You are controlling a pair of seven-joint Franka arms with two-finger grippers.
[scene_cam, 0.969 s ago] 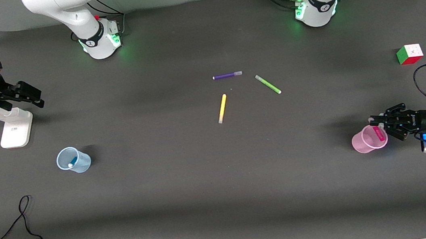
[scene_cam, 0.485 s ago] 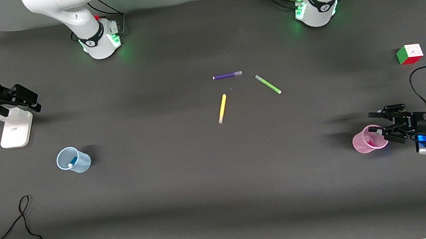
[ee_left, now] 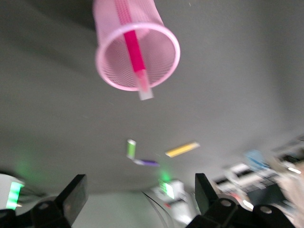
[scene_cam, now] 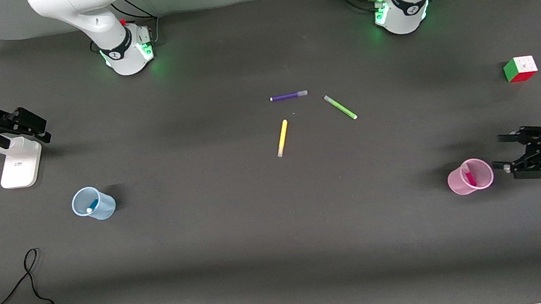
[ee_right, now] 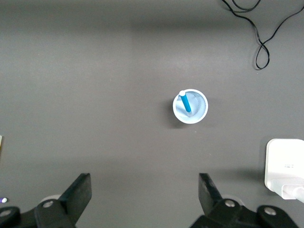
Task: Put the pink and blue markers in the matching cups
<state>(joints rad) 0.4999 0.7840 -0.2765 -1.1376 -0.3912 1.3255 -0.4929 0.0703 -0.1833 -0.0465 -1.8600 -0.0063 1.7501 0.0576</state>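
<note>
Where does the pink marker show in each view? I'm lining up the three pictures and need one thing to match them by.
Front view: the pink marker stands inside the pink cup, at the left arm's end of the table, beside the open left hand.
Left wrist view: pink marker in the pink cup, tip past the rim.
Right wrist view: not in it.
Shared landmark: the yellow marker, in the front and left wrist views.
</note>
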